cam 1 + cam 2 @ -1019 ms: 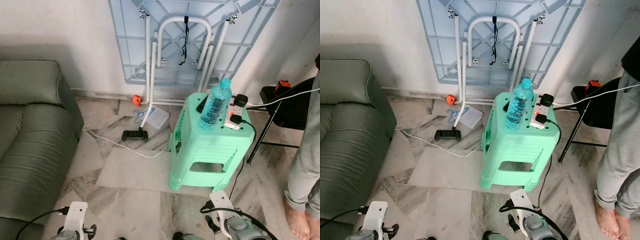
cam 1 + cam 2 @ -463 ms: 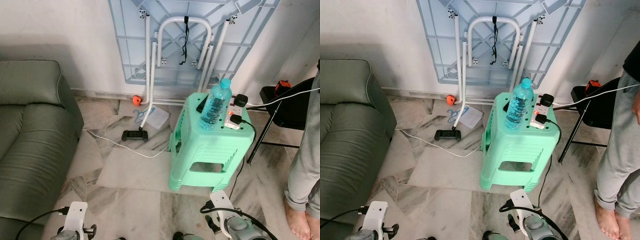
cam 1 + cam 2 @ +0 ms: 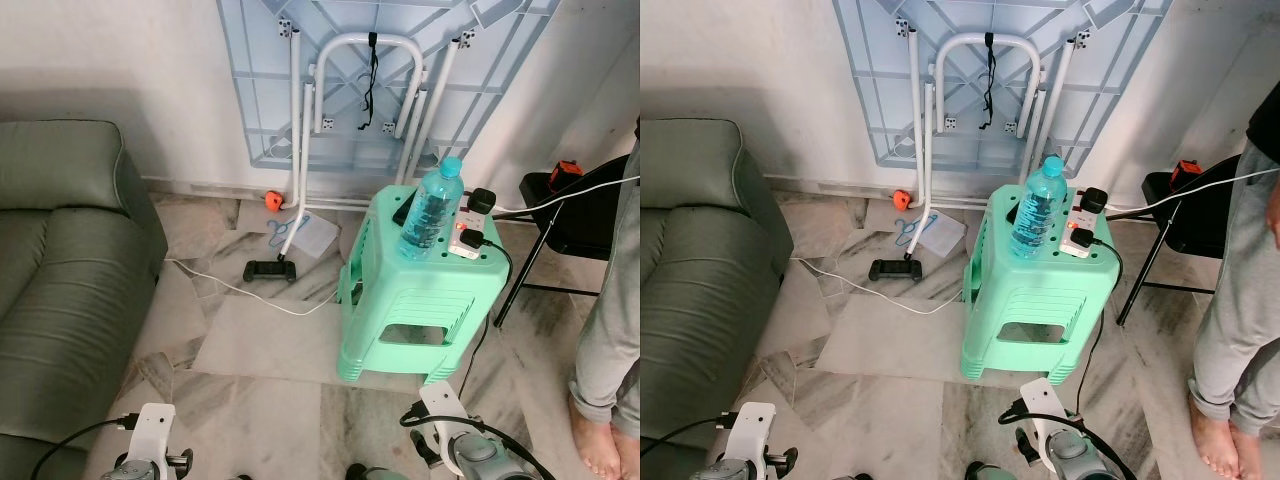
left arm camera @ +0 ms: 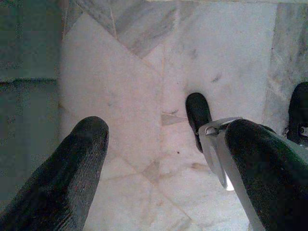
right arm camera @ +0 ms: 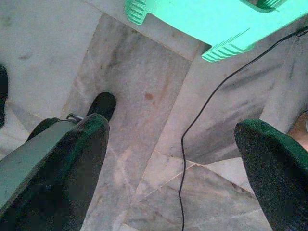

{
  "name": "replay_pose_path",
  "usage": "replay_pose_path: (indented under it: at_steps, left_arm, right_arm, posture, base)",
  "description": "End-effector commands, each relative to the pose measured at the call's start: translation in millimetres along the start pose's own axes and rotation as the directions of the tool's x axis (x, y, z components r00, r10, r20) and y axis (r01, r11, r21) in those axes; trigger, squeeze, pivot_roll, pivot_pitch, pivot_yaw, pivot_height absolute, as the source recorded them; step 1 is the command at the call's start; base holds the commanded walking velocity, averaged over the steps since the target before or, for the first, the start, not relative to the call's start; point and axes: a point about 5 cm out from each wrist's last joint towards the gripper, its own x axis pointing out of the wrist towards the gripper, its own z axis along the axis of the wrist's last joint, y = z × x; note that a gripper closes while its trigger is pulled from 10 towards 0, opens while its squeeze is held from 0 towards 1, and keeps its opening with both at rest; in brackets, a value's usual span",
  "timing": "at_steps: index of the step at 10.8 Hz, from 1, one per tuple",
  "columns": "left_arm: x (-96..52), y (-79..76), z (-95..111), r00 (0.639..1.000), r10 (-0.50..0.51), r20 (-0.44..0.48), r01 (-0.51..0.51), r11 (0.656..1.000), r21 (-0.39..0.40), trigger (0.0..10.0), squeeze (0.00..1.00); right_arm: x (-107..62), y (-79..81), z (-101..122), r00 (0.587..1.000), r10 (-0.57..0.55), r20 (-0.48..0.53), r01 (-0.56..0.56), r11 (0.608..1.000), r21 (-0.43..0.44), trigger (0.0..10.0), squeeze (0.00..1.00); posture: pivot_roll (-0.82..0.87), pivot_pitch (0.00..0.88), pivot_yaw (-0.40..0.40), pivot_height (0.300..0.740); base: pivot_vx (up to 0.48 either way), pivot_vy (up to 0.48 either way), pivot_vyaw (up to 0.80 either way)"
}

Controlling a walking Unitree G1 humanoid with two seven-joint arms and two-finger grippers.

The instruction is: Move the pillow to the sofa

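Note:
The grey-green sofa (image 3: pixel 60 270) fills the left side of the eye views, its seat and arm facing me. Both arms hang low at my sides, their wrists at the bottom edge of the eye views. My left gripper (image 4: pixel 168 168) is open over bare marble floor, close to the sofa's edge. My right gripper (image 5: pixel 175 159) is open too, above the floor just in front of the green stool (image 5: pixel 202 24), with a black cable (image 5: pixel 192 130) running between its fingers' line of sight. I see no pillow.
A mint-green plastic stool (image 3: pixel 420 290) stands ahead, carrying a water bottle (image 3: pixel 432 208) and a power strip (image 3: pixel 468 240). A folded table (image 3: pixel 370 80) leans on the wall. A black game controller (image 3: pixel 269 270) and white cable (image 3: pixel 240 290) lie on the floor. A barefoot person (image 3: pixel 610 330) stands right.

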Motion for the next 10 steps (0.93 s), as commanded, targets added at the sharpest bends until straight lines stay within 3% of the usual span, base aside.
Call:
replay_pose_path:
  at_steps: [1, 8, 10]
  left_arm:
    - [3.4, -32.6, 69.3, 0.98, -0.034, 0.198, 0.059, 0.991, -0.118, 10.0, 0.0]
    - [3.4, -32.6, 69.3, 0.98, -0.034, 0.198, 0.059, 0.991, -0.118, 10.0, 0.0]
    - [4.1, -34.2, 64.5, 0.985, -0.045, 0.168, 0.07, 0.987, -0.143, 10.0, 0.0]
  right_arm:
    - [3.3, 34.7, 72.8, 0.984, 0.108, 0.141, -0.145, 0.949, 0.28, 10.0, 0.0]
    - [3.3, 34.7, 72.8, 0.984, 0.108, 0.141, -0.145, 0.949, 0.28, 10.0, 0.0]
    - [3.5, 31.4, 70.1, 0.984, 0.116, 0.135, -0.157, 0.923, 0.35, 10.0, 0.0]
  posture:
    - [0.03, 0.0, -0.091, 0.74]
    - [0.03, 0.0, -0.091, 0.74]
    - [0.03, 0.008, -0.117, 0.74]
  base:
    - [0.0, 0.0, 0.0]
    - [0.0, 0.0, 0.0]
    - [0.0, 0.0, 0.0]
